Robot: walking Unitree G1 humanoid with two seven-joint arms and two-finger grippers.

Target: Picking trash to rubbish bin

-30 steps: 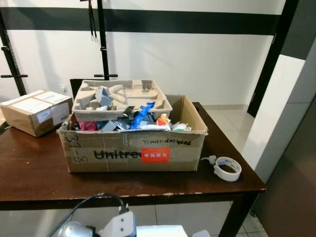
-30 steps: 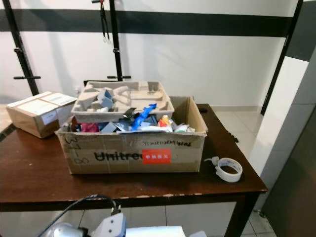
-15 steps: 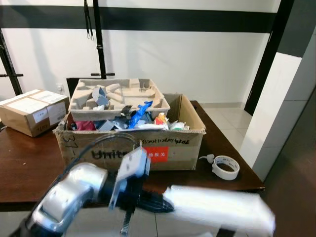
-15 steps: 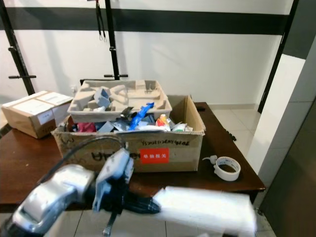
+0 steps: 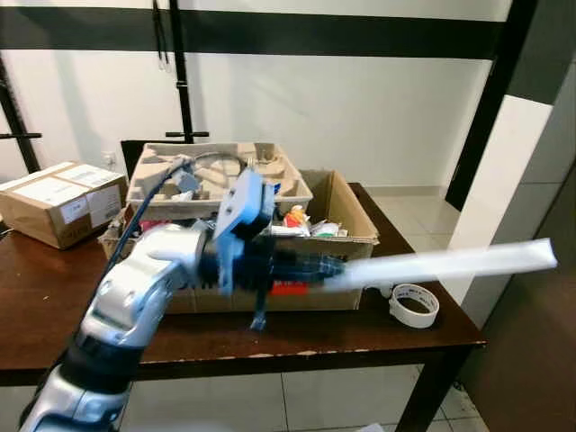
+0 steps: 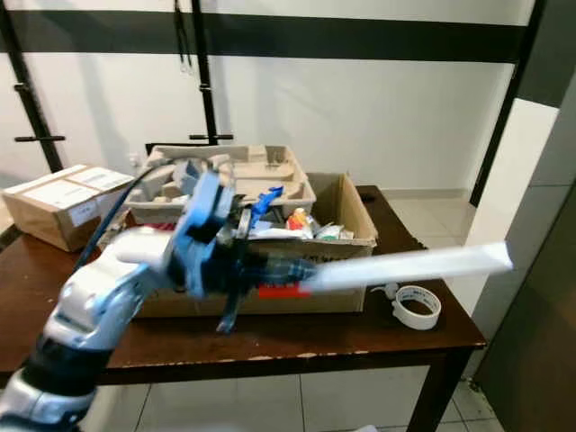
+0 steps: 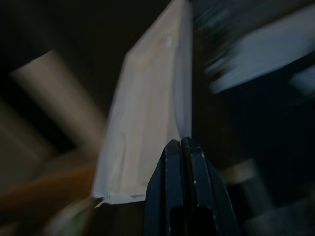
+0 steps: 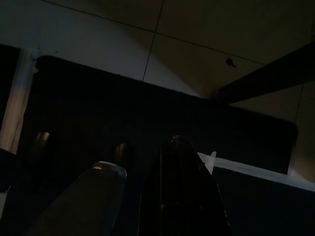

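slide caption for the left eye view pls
Left hand holds a long flat white box out over the table, before the trash-filled cardboard box.

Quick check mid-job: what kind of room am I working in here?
Likely a storeroom or workshop, not a living space: an open cardboard box heaped with scraps on a dark wooden table, a sealed carton, a tape roll.

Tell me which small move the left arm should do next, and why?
Probably lift the flat white box higher and swing it over the cardboard box. The left gripper holds it level at the box's front wall, sticking out past the table, not above the opening.
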